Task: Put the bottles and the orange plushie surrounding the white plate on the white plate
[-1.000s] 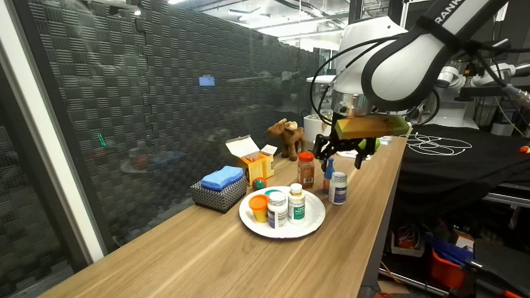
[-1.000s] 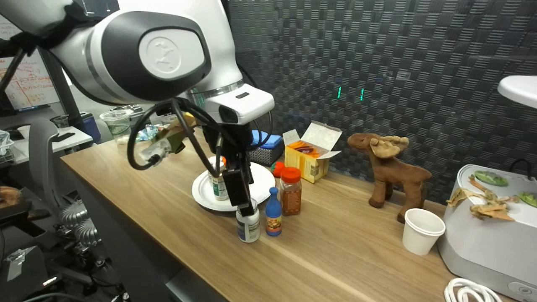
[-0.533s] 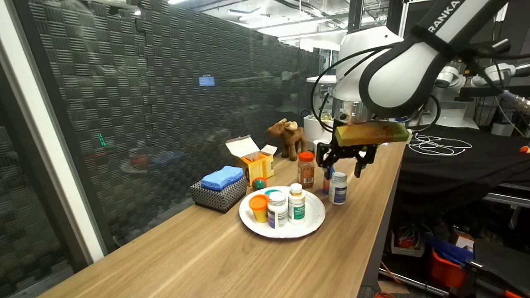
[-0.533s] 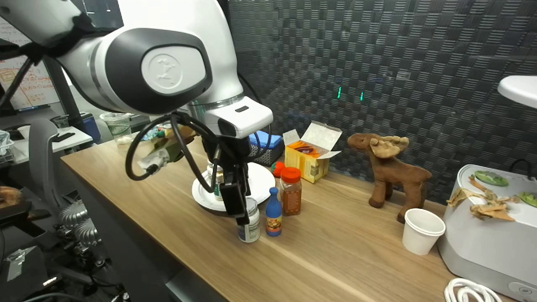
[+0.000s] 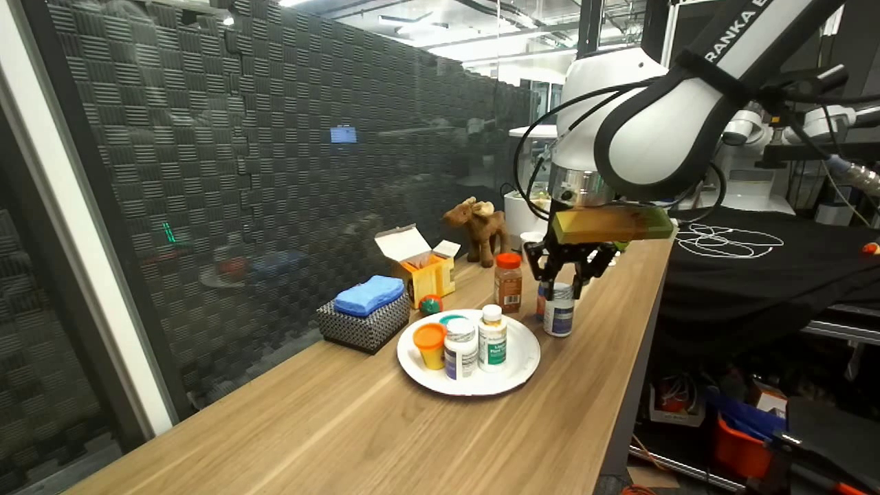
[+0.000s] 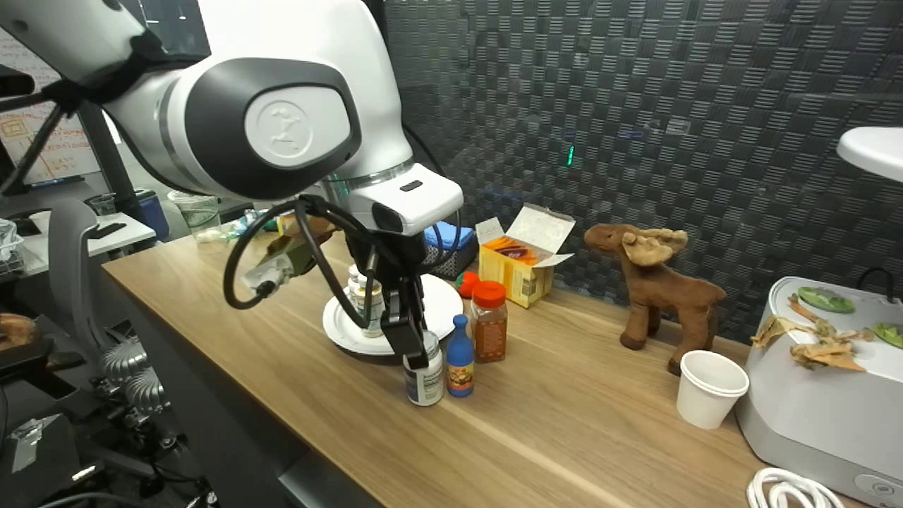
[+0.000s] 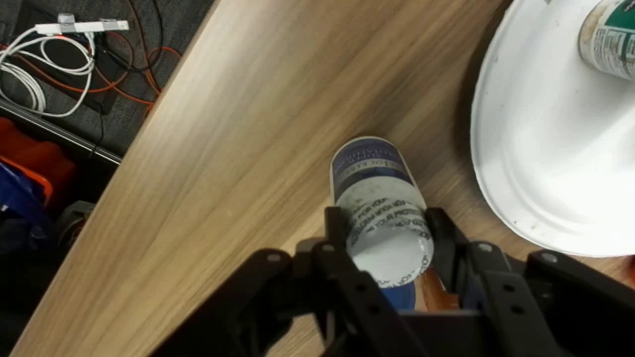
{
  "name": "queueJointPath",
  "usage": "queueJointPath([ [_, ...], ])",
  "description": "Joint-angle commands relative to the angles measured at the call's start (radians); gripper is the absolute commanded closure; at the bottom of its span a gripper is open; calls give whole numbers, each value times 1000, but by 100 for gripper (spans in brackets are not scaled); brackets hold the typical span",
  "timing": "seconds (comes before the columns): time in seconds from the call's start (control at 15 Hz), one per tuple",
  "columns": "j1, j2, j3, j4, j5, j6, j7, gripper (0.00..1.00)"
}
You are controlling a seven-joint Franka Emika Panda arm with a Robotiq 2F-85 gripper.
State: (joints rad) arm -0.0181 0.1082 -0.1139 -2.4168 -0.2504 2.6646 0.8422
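Observation:
My gripper (image 7: 386,214) has its two fingers against opposite sides of a white bottle (image 7: 371,171) with a purple label, pinching it near the cap. The bottle stands on the table beside the white plate (image 7: 533,148). On the plate, in an exterior view, are a green-labelled white bottle (image 5: 492,344), another purple-labelled white bottle (image 5: 460,354), a yellow tub (image 5: 431,350) with an orange lid, and a partly hidden teal lid (image 5: 450,318). A blue bottle (image 6: 460,360) and a reddish bottle (image 6: 489,328) stand nearby. The small orange plushie (image 6: 468,283) sits behind the plate.
An opened yellow carton (image 6: 518,276) and a patterned box (image 5: 364,323) topped with blue cloth line the wall side. A brown toy moose (image 6: 670,300), white paper cups (image 6: 709,391) and a white appliance (image 6: 818,402) stand farther along. The table edge drops off opposite the wall.
My gripper has come down over the purple-labelled bottle beside the plate, and its fingers have drawn together onto it. That bottle has shifted slightly.

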Motion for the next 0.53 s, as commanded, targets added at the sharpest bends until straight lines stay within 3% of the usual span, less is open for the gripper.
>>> queueJointPath([
  [0.0,5,-12,-1,4,5,35,-5,77],
  [0.47,38,-64,30,14,-29,18,19,78],
])
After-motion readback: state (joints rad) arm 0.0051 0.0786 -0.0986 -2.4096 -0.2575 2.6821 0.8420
